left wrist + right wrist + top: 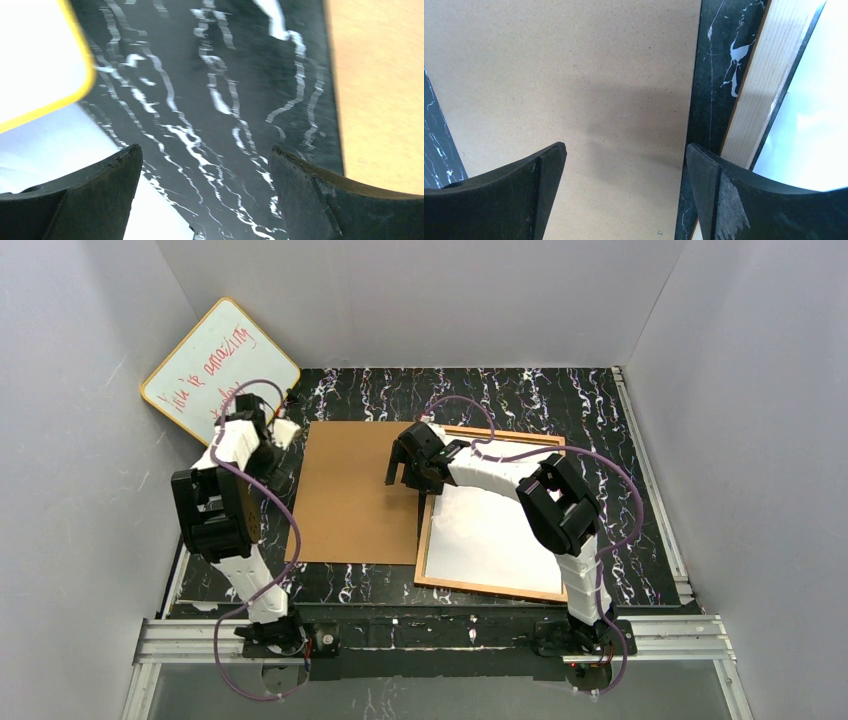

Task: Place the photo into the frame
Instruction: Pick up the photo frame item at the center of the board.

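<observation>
step: my read is the print is already seated and the frame needs closing, so the back board goes on next
left hand [205, 162]: fingers apart, holding nothing, over bare desk [560, 400] between the whiteboard [215, 365] and the back board's far-left corner; best used to steady or nudge that left edge
right hand [624, 160]: fingers apart, holding nothing, low over the back board's right edge, beside the frame's left rail; take the edge shallow, 1 finger under it, then carry it right
watch: board is wide and thin, likely to flex or pivot from a 1-edge grip; line it up with the rails before lowering, don't shove the frame
back board [360, 490]: plain brown fibreboard, flat on the desk, left of the frame, thin strip of desk between them
frame [487, 589]: thin orange-brown wood rails, flat on the desk right of centre, slightly skewed, partly under the right arm
photo [490, 525]: shows only as a white sheet filling the frame; probably face down, printed side not visible, can't confirm
</observation>
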{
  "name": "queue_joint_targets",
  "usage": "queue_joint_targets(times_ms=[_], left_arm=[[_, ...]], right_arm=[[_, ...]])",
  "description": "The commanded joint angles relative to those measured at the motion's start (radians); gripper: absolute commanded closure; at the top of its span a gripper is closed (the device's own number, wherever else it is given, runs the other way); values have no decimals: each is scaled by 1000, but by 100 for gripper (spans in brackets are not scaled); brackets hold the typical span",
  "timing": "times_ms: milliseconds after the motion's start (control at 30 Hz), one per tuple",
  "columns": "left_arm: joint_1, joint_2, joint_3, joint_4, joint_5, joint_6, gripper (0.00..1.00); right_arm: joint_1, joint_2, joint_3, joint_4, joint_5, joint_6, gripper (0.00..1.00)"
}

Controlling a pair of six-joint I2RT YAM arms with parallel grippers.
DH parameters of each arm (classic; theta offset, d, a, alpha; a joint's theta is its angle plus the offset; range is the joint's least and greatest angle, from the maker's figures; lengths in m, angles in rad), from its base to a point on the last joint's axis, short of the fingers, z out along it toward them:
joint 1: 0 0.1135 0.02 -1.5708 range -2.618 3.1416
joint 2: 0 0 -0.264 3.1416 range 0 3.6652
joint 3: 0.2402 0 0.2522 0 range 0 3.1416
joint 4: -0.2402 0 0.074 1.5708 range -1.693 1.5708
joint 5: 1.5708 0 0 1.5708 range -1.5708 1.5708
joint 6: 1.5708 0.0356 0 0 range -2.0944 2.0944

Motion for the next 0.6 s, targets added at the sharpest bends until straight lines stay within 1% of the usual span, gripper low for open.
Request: queue_joint_targets(times_ms=[0, 200, 300, 400, 467, 567], left_arm=[[42, 53, 49, 4, 11, -33, 6], [-3, 142, 52, 48, 65, -149, 11], [-31, 167, 66, 45, 94, -173, 13], [-60, 191, 79, 43, 90, -181, 16], [-74, 212, 93, 32, 99, -185, 19], [-95, 239, 109, 5, 121, -192, 20]], right_arm=[[-6, 44, 26, -106, -13, 18, 1], [-18, 46, 26, -107, -64, 59, 1], [-23, 47, 31, -109, -74, 69, 1], [-25, 50, 29, -100, -101, 80, 1], [-28, 54, 24, -87, -135, 93, 1], [-37, 56, 17, -46, -231, 116, 2]])
